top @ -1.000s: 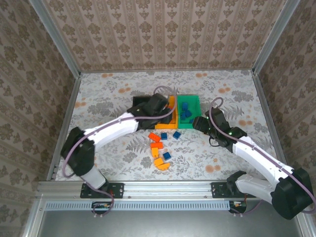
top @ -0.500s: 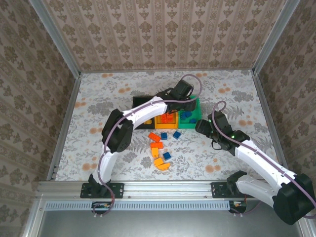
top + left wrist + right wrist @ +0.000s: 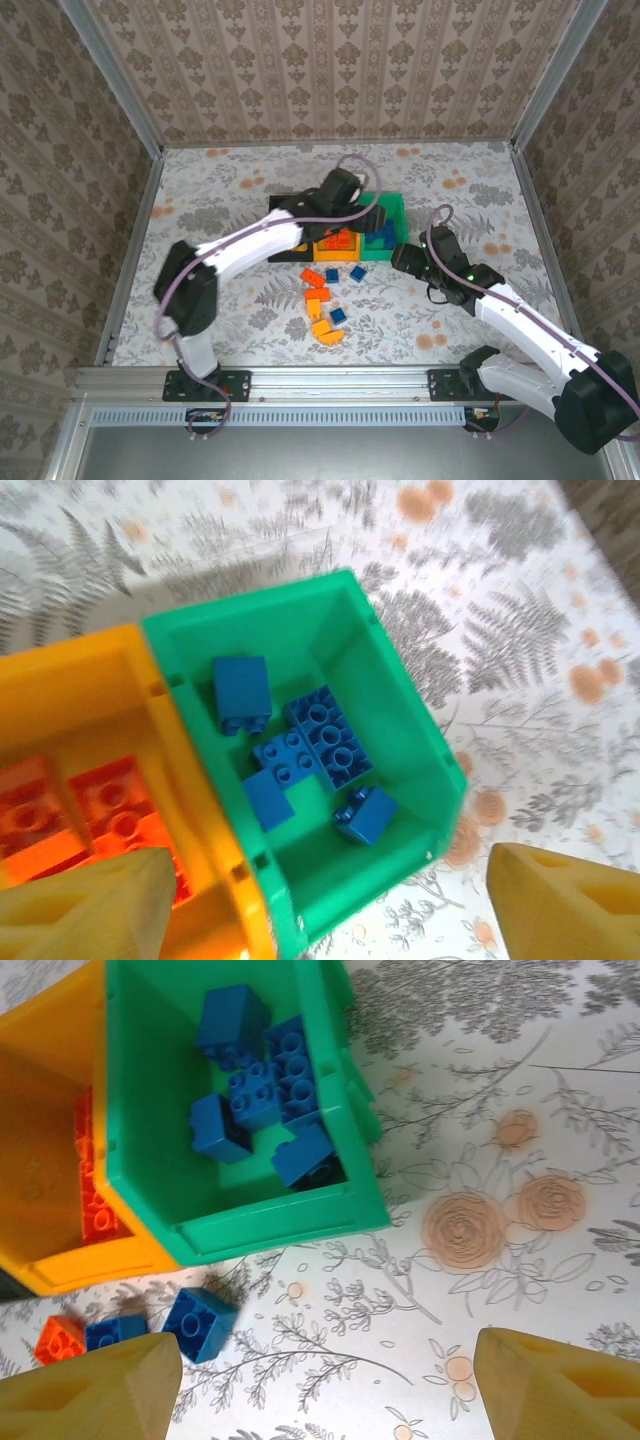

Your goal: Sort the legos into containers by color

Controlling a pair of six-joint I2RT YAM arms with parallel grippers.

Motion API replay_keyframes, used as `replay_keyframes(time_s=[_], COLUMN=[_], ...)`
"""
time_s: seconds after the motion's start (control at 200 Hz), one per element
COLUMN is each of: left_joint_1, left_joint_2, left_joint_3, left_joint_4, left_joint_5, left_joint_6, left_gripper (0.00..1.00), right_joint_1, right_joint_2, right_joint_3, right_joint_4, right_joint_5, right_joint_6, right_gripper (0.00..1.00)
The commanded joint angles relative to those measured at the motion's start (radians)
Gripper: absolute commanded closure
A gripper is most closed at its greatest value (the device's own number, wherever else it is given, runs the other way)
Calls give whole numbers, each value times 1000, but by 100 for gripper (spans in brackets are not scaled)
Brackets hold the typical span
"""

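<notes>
Nearest my bases, toward the near edge of the flower-patterned surface (image 3: 220, 200), lies the loose scatter of small studded plastic bricks (image 3: 316, 296) in yellow-orange, red-orange and blue, all mixed and not yet sorted. At the far right of that scatter sits one small blue studded brick (image 3: 200, 1322), with a second blue one and a red-orange one just to its left.

My right pincer (image 3: 328, 1360) hangs just beside that blue brick, fingers spread wide and holding nothing. In its wrist view the brick lies a little ahead and off to the left of the gap, between me and the bins. It looks about square and sits at a slant to my jaws, so I judge there is no long axis to line up with. What counts is shifting leftward and squaring to its sides. My right arm is plainly the nearer one for it.

Beyond, near the middle of the surface, stand three joined open plastic bins. The green rectangular bin (image 3: 280, 1215) is on the right with several blue bricks (image 3: 310, 745) inside, and the orange bin (image 3: 90, 710) in the middle holds red-orange bricks (image 3: 110, 800). The black bin (image 3: 281, 205) is on the left, mostly hidden under my left arm.

Farthest out, my left pincer (image 3: 330, 870) hovers over the seam between the orange and green bins, fingers wide apart and empty, well apart from the loose scatter.

I can read no brand, label or lettering anywhere.
</notes>
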Motion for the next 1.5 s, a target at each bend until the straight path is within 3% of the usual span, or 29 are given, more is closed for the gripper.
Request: replay_keyframes(time_s=[0.0,0.11,0.15,0.285,0.55,1.2,1.495], left_joint_1=[16,19,20,25,40,87,95], left_joint_2=[-190,-392,-467,-708,-1050,-1067,-1063], left_joint_3=[-174,-385,-458,-659,-867,-897,-899], left_joint_4=[84,68,57,-40,-234,-250,-238], left_joint_5=[-64,-126,-152,-229,-290,-268,-251], left_joint_6=[-44,-74,-91,-144,-248,-259,-262], left_gripper=[13,9,0,0,0,0,0], right_joint_1=[71,192,237,369,462,564,547], right_joint_2=[40,122,157,303,533,647,647], right_joint_3=[18,51,63,135,275,287,249], right_joint_4=[28,50,65,93,56,-87,-99], right_joint_5=[-42,-41,-45,-57,-25,10,64], right_joint_6=[-50,-82,-90,-111,-100,-124,-101], right_gripper=[21,21,21,21,23,37,63])
